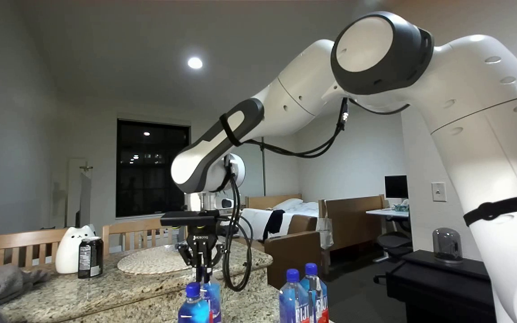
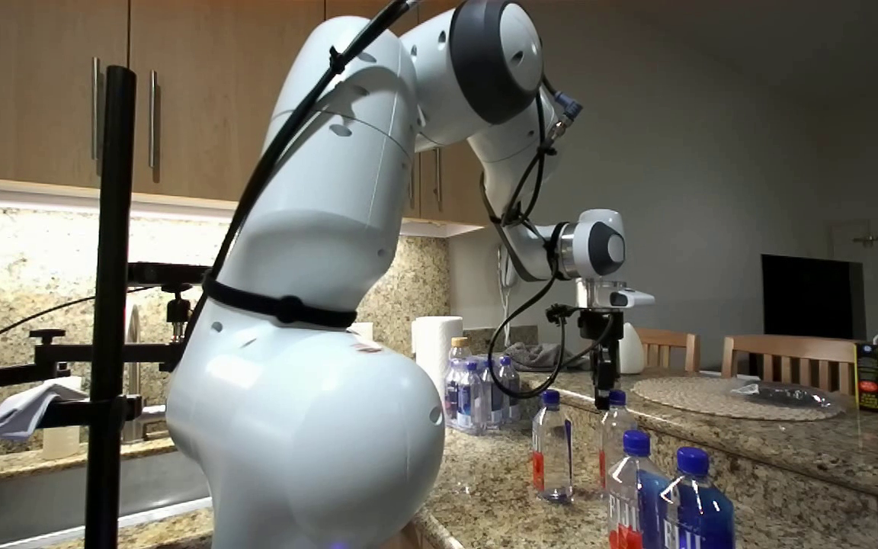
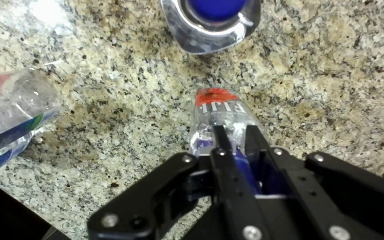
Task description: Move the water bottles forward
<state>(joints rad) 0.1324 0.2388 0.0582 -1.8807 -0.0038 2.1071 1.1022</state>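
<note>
Our gripper point(image 3: 239, 136) is closed about the cap end of a bottle point(image 3: 223, 115), just below and right of centre in the wrist view; in an exterior view the bottle point(image 2: 616, 427) is right of centre, partly behind another bottle point(image 2: 633, 488); whether the held one touches the counter point(image 3: 128, 116) we cannot tell; the step, we judge, is shifting it forward, so we should test the hold with a small lift, then travel slowly and low, as a grip this high may let the base swing; a neighbour bottle point(image 3: 212, 26), top centre in the wrist view, stands near, and at least one more bottle point(image 3: 15, 103) shows at the left edge, so we steer clear; the raised ledge point(image 2: 850, 446), lower right in that exterior view, could catch a drifting base; we let go only once the bottle sits flat.
</note>
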